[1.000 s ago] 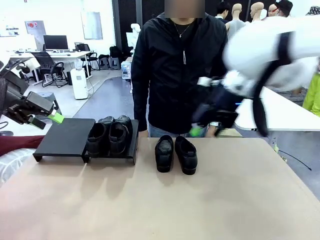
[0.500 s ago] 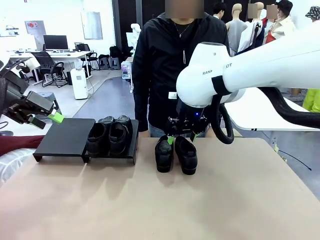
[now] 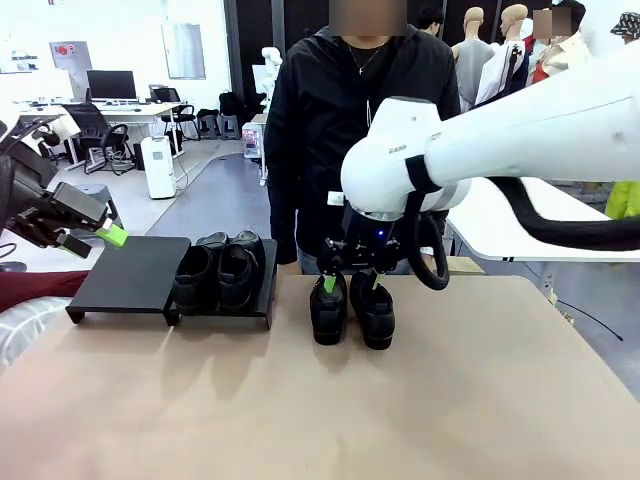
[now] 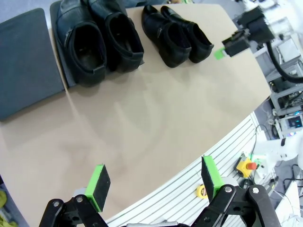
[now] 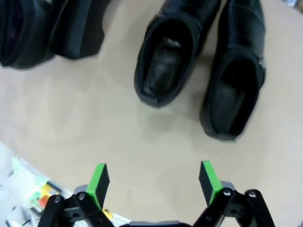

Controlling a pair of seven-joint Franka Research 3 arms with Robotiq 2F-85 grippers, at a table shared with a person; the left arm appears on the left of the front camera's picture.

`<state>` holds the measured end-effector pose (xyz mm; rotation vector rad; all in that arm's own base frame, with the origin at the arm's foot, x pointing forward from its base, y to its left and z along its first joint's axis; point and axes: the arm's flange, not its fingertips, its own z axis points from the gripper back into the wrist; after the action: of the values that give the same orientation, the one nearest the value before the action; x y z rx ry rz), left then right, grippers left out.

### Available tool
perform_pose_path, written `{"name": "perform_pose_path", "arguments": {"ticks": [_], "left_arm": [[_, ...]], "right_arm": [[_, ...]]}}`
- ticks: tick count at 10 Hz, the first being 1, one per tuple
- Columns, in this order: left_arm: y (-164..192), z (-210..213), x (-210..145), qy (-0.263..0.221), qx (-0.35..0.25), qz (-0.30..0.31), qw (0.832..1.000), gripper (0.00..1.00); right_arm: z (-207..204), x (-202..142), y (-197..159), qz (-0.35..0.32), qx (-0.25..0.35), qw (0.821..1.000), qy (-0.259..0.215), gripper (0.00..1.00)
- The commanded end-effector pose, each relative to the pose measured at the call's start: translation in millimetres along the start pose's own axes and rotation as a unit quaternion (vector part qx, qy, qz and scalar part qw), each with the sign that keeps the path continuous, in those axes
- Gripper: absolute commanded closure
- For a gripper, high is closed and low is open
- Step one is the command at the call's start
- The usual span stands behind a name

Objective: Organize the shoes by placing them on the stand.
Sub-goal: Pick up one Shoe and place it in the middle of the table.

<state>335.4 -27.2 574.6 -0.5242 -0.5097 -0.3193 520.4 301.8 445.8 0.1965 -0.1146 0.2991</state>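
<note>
**A:** Tan table (image 3: pixel 300 420), matte and smooth, with an office room behind it. Where's the stand?

**B:** The stand (image 3: pixel 128 272) is on the table's far left. It's low and black, two flat matte panels side by side, slightly sloped. The left panel is bare.

**A:** Shoes?

**B:** First pair of shoes (image 3: pixel 216 272) is on the stand's right panel, pressed side by side. Second pair of shoes (image 3: pixel 328 310) is on the bare table just right of the stand, near the far edge, also side by side. All four are glossy black leather with rounded toes and low heels.

**A:** Right gripper?

**B:** Right gripper (image 5: pixel 154 182) hangs close over the second pair. Its jaws are spread wide, green pads (image 5: pixel 98 182) well apart, nothing between them. Can't tell from the front whether a pad touches the leather.

**A:** Left gripper?

**B:** Left gripper (image 4: pixel 154 182) is off the table's left side, beyond the stand. Its jaws are spread too, and it's empty.

**A:** Anyone else?

**B:** A person (image 3: pixel 350 140) in a black zip jacket stands at the far edge, right behind the second pair.
</note>
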Motion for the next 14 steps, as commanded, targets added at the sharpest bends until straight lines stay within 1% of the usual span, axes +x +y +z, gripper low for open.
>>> {"name": "perform_pose_path", "arguments": {"ticks": [1,2,4,5,7,10,11,12,14], "left_arm": [[0,2,1,0.003,-0.004,0.004,1.0,0.0],[0,2,1,0.003,-0.004,0.004,1.0,0.0],[0,2,1,0.003,-0.004,0.004,1.0,0.0],[0,2,1,0.003,-0.004,0.004,1.0,0.0],[0,2,1,0.003,-0.004,0.004,1.0,0.0],[0,2,1,0.003,-0.004,0.004,1.0,0.0],[0,2,1,0.003,-0.004,0.004,1.0,0.0],[0,2,1,0.003,-0.004,0.004,1.0,0.0],[0,2,1,0.003,-0.004,0.004,1.0,0.0]], "right_arm": [[-25,41,5,-0.045,0.033,0.998,0.002,0.0],[-36,48,4,-0.086,0.019,0.996,0.011,0.0],[-57,61,2,-0.131,0.025,0.991,0.023,0.0],[-66,66,-2,-0.164,0.01,0.986,0.02,0.0],[-78,71,-6,-0.186,0.026,0.982,0.027,0.0],[-93,75,-13,-0.227,0.023,0.972,0.049,0.0],[-93,73,-20,-0.247,0.022,0.968,0.048,0.0],[-90,69,-29,-0.264,0.036,0.963,0.044,0.0],[-90,66,-39,-0.281,0.042,0.958,0.048,0.0]]}}
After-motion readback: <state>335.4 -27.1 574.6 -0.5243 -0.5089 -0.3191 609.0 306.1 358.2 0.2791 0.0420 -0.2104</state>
